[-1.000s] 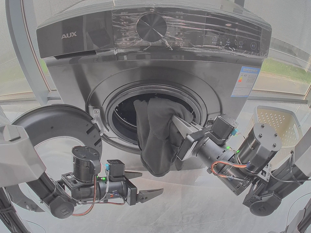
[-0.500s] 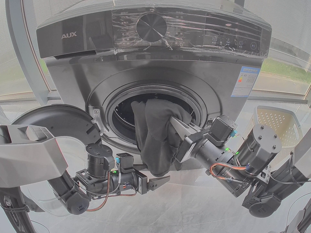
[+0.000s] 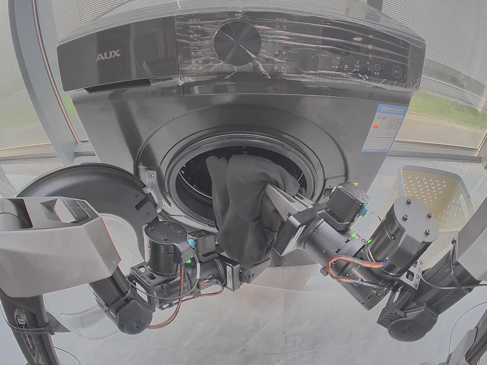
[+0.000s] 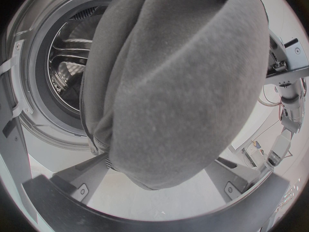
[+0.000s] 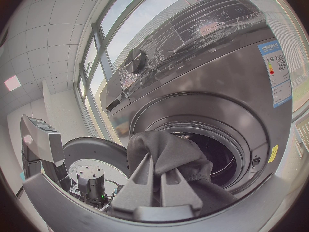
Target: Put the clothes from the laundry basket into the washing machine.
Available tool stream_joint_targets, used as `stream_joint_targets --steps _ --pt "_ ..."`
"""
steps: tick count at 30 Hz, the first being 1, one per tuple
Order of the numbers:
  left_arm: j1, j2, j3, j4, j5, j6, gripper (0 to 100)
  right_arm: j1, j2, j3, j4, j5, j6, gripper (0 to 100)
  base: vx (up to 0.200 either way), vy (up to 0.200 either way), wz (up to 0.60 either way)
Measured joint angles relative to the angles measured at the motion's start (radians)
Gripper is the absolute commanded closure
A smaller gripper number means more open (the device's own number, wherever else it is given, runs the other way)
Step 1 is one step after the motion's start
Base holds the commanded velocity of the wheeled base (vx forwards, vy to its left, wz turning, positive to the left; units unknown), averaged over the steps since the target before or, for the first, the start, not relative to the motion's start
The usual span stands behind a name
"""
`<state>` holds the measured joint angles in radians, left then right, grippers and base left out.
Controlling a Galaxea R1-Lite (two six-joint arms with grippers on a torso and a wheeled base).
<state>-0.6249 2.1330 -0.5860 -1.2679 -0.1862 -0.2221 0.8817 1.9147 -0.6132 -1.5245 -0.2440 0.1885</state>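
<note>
Half the dark grey garment [image 3: 243, 204] hangs outside the washing machine [image 3: 304, 117] door opening — right pincer [image 3: 269, 188] clamped on it, left pincer [image 3: 253, 271] spread wide beneath. Released now, its weight could drag it onto the floor [image 3: 284, 320].

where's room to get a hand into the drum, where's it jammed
Free: left side of the drum mouth, between its rim and the dark garment; also the bare floor underneath. Crowded: middle and right, where the right gripper clamps the garment, left gripper under its hem.
</note>
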Motion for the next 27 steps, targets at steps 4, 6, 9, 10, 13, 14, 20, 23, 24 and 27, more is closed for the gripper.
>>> stream_joint_targets --steps 4,6,9,10,13,14,20,23,24,27 --pt "-0.001 0.003 -0.002 -0.011 0.013 0.004 100 -0.001 0.001 0.004 0.000 0.000 0.000 100 0.000 0.000 0.00" --pt "-0.004 0.000 0.002 -0.018 0.015 0.004 100 -0.006 0.001 0.007 -0.003 0.000 0.000 100 0.000 0.000 0.00" --pt "-0.018 -0.016 0.020 -0.027 0.016 0.004 100 -0.013 0.003 0.010 -0.007 -0.001 0.000 100 0.000 0.000 0.00" --pt "-0.023 -0.024 0.029 -0.032 0.016 0.005 100 -0.016 0.003 0.010 -0.007 -0.001 0.000 100 0.000 0.000 0.00" --pt "-0.046 -0.061 0.065 -0.044 0.015 0.005 100 -0.026 0.008 0.010 -0.007 -0.001 0.000 100 0.000 0.000 0.00" --pt "-0.053 -0.077 0.079 -0.046 0.013 0.005 100 -0.029 0.010 0.010 -0.007 -0.001 0.000 100 0.000 0.000 0.00" --pt "-0.093 -0.191 0.159 -0.053 0.001 0.005 100 -0.051 0.028 0.009 -0.008 -0.006 0.003 0 0.000 0.000 0.00" --pt "-0.110 -0.256 0.193 -0.054 -0.017 0.002 100 -0.057 0.037 0.008 -0.009 -0.007 0.011 0 0.000 0.000 0.00" --pt "-0.113 -0.275 0.201 -0.054 -0.023 0.001 100 -0.058 0.039 0.008 -0.009 -0.008 0.014 0 0.000 0.000 0.00" --pt "-0.119 -0.338 0.215 -0.055 -0.044 -0.007 100 -0.061 0.044 0.023 -0.001 -0.007 0.024 0 0.000 0.000 0.00"
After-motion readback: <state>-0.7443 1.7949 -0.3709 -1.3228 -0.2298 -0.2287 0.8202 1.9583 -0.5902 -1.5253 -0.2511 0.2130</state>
